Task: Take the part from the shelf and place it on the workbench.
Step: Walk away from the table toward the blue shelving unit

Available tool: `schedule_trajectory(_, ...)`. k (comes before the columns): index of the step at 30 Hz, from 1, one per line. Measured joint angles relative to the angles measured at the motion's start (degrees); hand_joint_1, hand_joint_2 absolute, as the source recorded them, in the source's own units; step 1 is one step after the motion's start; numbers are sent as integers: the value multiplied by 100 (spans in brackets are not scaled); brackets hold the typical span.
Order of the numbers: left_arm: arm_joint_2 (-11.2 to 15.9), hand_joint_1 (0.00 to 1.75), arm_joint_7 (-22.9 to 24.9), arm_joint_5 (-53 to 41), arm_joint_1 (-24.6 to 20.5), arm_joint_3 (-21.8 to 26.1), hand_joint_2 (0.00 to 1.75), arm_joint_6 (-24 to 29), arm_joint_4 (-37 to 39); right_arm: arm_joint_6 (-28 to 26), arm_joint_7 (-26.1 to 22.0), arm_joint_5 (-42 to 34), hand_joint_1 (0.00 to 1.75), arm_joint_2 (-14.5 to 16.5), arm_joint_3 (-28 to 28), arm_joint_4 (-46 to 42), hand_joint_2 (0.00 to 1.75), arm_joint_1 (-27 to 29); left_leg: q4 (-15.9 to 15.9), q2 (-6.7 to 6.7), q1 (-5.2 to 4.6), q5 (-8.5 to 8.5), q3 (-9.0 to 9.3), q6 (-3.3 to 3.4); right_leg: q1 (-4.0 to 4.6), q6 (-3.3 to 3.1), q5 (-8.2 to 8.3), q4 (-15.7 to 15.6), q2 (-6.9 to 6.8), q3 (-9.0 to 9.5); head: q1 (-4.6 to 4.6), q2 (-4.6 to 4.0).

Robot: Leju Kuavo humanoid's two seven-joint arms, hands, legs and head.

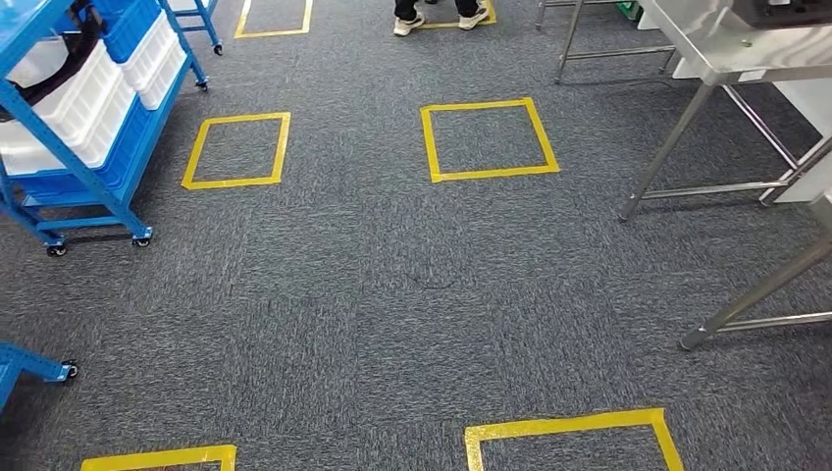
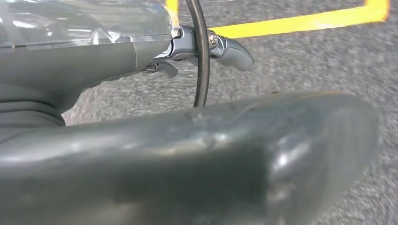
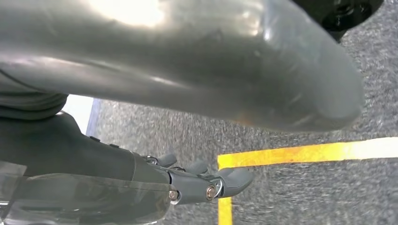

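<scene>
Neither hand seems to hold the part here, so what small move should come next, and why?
Probably a turn left toward the blue shelf. The left hand and right hand hang over carpet holding nothing, and the shelf's white bins sit at the view's far left edge, out of reach.

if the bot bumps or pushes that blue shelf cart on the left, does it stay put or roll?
Probably rolls: the blue shelf cart stands on small caster wheels, and no brake can be made out. The carpet may slow it. The stacked white bins look like light plastic, so it likely shifts easily.
</scene>
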Motion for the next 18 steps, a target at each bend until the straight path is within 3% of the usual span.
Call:
schedule_trajectory(2,1,0,4,-14,13,6,0,-8,-21,4,2,12,0,11,-4,-3,0,-8,-754,163,-33,377,393,69,16,11,-32,0,-141,43,1,0)
schedule_trajectory(4,-1,0,4,-35,0,7,0,-13,-47,13,2,23,0,27,-10,-4,0,-10,-1368,367,-97,577,703,154,33,53,-67,0,-264,83,1,0)
schedule_trajectory(5,-2,0,3,-46,-4,9,0,-14,-57,16,2,30,0,32,-14,-6,0,-18,-1474,411,-125,586,746,185,36,79,-78,-1,-315,98,1,0)
schedule_trajectory(7,-4,0,3,-58,11,25,0,-14,-72,21,1,38,0,37,-19,-8,0,-54,-1523,303,-135,610,756,240,37,136,-91,-16,-404,129,1,0)
schedule_trajectory(8,-11,0,3,-60,20,38,0,-15,-76,21,1,42,0,38,-20,-10,0,-68,-1571,249,-123,640,781,267,30,165,-119,7,-353,140,3,0)
schedule_trajectory(10,-25,0,3,-63,17,62,0,-15,-86,20,-1,45,0,39,-21,-12,0,-72,-1665,135,-85,711,829,330,14,213,-334,314,-62,21,5,0)
schedule_trajectory(11,-31,0,2,-68,7,72,0,-17,-91,20,-1,50,0,38,-23,-13,0,-60,-1680,79,-82,728,824,344,-4,228,-514,643,122,-133,7,0)
schedule_trajectory(13,-30,0,2,-87,-10,89,0,-25,-99,20,-1,67,0,38,-28,-13,0,-47,-1675,-66,-80,738,808,360,-27,252,-808,1372,277,-518,6,0)
schedule_trajectory(14,-30,0,2,-96,-11,96,0,-31,-101,19,-1,74,0,38,-31,-13,0,-41,-1665,-150,-79,736,807,358,-40,265,-806,1551,294,-632,5,0)
schedule_trajectory(15,-31,0,2,-103,-9,102,0,-39,-101,19,-1,79,0,38,-33,-14,0,-38,-1650,-238,-73,731,809,350,-53,277,-683,1512,303,-644,5,0)
schedule_trajectory(16,-33,0,2,-107,-7,104,0,-49,-101,18,-1,80,0,38,-34,-14,0,-35,-1627,-327,-64,720,813,334,-71,288,-461,1250,328,-549,5,0)
schedule_trajectory(18,-38,0,-2,-114,-12,108,0,-60,-101,17,-1,84,0,38,-45,-15,0,-26,-1547,-489,-52,680,789,274,-112,300,-68,505,557,-253,6,0)
